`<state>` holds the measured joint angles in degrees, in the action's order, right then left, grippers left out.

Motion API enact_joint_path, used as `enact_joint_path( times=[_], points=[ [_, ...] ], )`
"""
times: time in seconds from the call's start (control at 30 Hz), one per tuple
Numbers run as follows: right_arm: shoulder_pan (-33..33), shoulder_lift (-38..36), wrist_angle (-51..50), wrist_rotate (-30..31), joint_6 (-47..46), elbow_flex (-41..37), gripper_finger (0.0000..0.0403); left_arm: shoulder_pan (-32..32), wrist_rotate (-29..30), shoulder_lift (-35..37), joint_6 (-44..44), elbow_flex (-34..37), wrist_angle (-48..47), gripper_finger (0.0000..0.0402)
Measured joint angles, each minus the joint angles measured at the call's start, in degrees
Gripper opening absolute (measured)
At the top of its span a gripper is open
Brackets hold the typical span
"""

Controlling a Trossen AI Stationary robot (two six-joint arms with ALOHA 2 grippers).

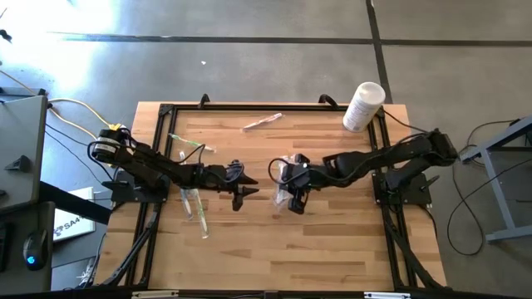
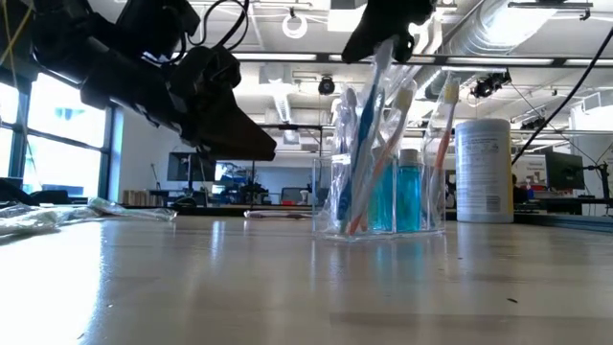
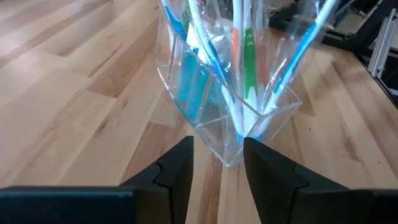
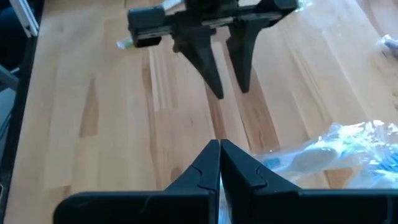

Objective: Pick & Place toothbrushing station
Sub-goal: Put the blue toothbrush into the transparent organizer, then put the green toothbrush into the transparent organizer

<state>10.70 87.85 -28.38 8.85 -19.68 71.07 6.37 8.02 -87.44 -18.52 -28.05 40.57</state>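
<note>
The wooden table (image 1: 332, 249) of pale planks stands on a grey concrete floor (image 1: 249, 66) crossed by dark seam lines; bright light pools on the floor at the upper left of the high view; a grey desk (image 1: 21, 141) with a glowing blue mouse (image 1: 33, 249) sits left of the table, and a metal-framed stand (image 1: 507, 178) sits to its right. In the low view the room behind is open and industrial; white ducts (image 2: 498, 29) and pipes run along the ceiling, tall windows (image 2: 48, 144) let daylight in on the left, and monitors (image 2: 565, 172) stand on distant benches.
</note>
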Motion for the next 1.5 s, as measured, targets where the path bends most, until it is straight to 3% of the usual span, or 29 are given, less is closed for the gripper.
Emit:
enact_joint_path(
  times=[0.3, 0.67, 0.87, 1.07, 1.17, 1.27, 1.37, 1.5],
  points=[
    [0.04, -1.84, 2.54, 0.19, 1.16, 0.02, 0.0009, 0.53, -0.12, -0.02, 0.04, 0.00, -0.51, 0.0136],
    [0.06, -8.67, 10.12, -0.48, 6.04, 0.02, 0.0113, 0.53, -0.12, -0.02, -0.66, 0.00, -0.50, 0.0136],
    [2.94, -14.94, 7.15, -7.13, 8.88, 0.06, 0.0134, 1.75, -0.19, 4.39, -1.31, -0.11, -3.94, 0.0136],
    [9.51, -16.63, 0.59, -17.45, 4.91, 0.02, 0.0135, 6.10, 4.40, 13.66, -1.86, -3.18, -23.76, 0.0136],
    [14.46, -15.60, -1.95, -17.21, 3.19, -0.09, 0.0135, 9.06, 7.38, 16.52, -5.41, -7.34, -37.96, 0.0136],
    [18.54, -14.20, -1.96, -14.37, 1.68, -1.07, 0.0135, 11.98, 6.58, 17.11, -9.53, -12.20, -50.79, 0.0136],
    [21.53, -12.63, -1.55, -10.06, -0.72, -1.81, 0.0135, 14.55, 4.21, 17.18, -20.66, -16.10, -62.52, 0.0136],
    [24.27, -10.01, -1.75, -4.03, -3.92, -2.74, 0.0135, 16.60, 4.73, 17.22, -43.05, -18.45, -69.69, 0.0136]
  ],
)
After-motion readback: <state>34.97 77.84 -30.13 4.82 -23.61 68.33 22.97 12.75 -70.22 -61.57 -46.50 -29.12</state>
